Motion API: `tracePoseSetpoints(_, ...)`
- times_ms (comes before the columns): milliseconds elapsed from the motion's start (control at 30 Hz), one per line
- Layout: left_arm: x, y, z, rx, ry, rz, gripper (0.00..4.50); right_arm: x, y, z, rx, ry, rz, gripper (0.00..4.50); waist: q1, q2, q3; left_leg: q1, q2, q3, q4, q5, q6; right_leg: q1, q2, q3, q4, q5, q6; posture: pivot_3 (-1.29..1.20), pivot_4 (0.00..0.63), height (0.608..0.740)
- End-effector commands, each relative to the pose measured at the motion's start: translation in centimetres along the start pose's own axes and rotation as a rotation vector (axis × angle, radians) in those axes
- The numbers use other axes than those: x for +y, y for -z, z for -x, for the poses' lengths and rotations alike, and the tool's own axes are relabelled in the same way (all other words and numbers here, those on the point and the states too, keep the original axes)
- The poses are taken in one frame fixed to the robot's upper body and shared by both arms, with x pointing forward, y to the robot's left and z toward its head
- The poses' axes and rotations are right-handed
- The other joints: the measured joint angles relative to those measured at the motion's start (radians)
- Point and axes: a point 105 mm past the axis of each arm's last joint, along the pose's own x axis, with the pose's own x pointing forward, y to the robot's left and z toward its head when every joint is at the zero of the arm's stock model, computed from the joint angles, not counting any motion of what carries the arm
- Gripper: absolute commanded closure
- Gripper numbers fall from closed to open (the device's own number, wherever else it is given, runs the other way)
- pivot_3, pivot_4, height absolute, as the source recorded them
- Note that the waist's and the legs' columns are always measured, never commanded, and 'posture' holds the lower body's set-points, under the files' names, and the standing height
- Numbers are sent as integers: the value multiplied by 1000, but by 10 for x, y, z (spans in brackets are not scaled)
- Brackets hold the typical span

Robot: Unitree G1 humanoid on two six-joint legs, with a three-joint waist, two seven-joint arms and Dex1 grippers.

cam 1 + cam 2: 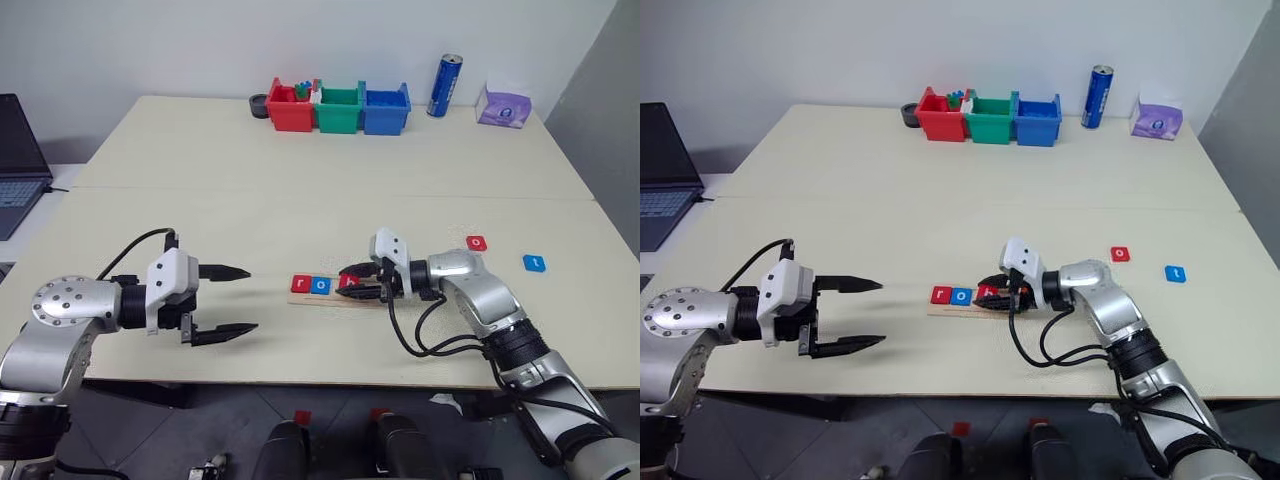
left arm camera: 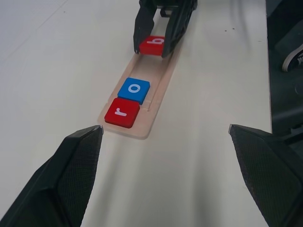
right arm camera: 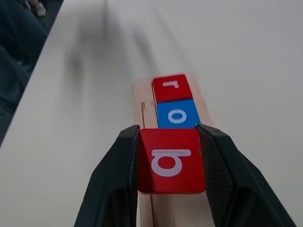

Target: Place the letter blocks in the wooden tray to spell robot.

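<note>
While the table [image 1: 300,215] is taking up most of the room in front of me, a laptop [image 1: 18,165] is sitting off its left edge. At the far side three plastic bins are standing in a row, touching: red [image 1: 290,108], green [image 1: 340,110], blue [image 1: 386,110]. A blue can [image 1: 445,86] is standing upright to their right, with white writing too small for me to read, and a purple tissue pack [image 1: 504,106] is lying beyond it.

Near the front edge the tray [image 2: 156,97] is lying flat, a long pale wood strip with a shallow groove. In its left end a red tile reading "r" [image 2: 122,113] is sitting, and a blue tile reading "o" [image 2: 134,90] is sitting just beside it, the two almost touching. Both are small, flat and square with rounded corners and a white lowercase letter.

The right gripper [image 3: 169,161] is reaching in over the tray, its black fingers clamped on the two side edges of a red "b" tile [image 3: 171,161], holding it in line with the groove right after the "o". Whether the tile is touching the wood I cannot tell.

The left gripper [image 1: 222,301] is hovering left of the tray, fingers wide apart and holding nothing.

Well to the right on the bare table a red "o" tile [image 1: 476,242] and a blue "t" tile [image 1: 534,263] are lying apart from each other.
</note>
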Motion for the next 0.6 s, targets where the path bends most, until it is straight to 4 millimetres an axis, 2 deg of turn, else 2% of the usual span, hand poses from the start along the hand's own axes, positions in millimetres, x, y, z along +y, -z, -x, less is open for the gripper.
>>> tracePoseSetpoints(33,0,-7,4,-3,-11,-42,0,-6,-6,-11,9,10,71,3044,-4,0,0,0,0,0,0,0,0,0,1,0,0,0,0,0,150,740)
tracePoseSetpoints(267,1,-12,0,-19,-25,-43,0,-13,3,-18,25,27,59,3044,-3,0,0,0,2,-1,-1,0,0,-1,2,0,1,0,-1,0,150,740)
tracePoseSetpoints(600,3,-12,2,-10,-35,-44,0,-12,3,-22,30,9,62,3044,-3,0,0,1,2,-1,-1,0,0,-1,2,0,1,0,-1,0,150,740)
